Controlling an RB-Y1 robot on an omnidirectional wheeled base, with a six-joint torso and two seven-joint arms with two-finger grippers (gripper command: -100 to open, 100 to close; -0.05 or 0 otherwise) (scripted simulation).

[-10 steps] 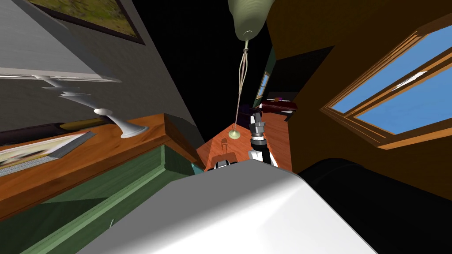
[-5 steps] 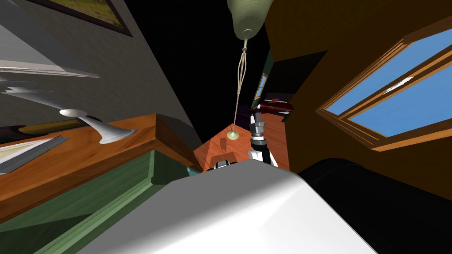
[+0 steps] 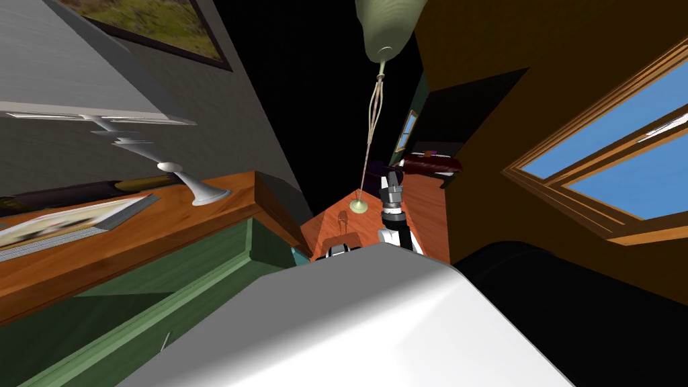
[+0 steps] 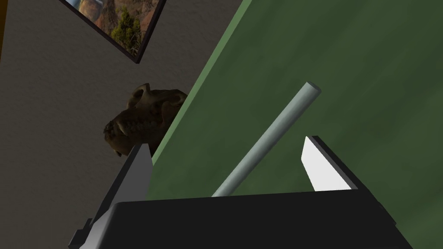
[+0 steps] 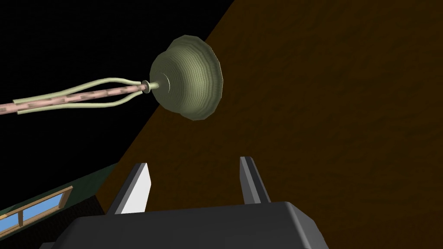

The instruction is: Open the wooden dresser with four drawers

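Dresser (image 3: 168,269) sits to your left, close in: green front under an orange-brown wooden top, with a flat book (image 3: 67,222) and a white stand (image 3: 195,188) on it.

Left pincer (image 4: 226,145) is up against the green front. A grey bar handle (image 4: 268,138) runs slantwise between its two fingers. The pincer is released, one finger on each side of the bar with a gap showing on both sides, so there is no contact as far as can be seen.

Right pincer (image 5: 193,163) is held up ahead of the chest, fingers apart and holding nothing. It looks idle.

Progress, as a judgement: you are early in the task. The reach to the handle looks done and the bar is bracketed. Nothing is gripped, and no drawer stands out from the front in the head view. What's left is to clench on the bar, then pull straight out from the front. Which of the four drawers this handle belongs to cannot be told.
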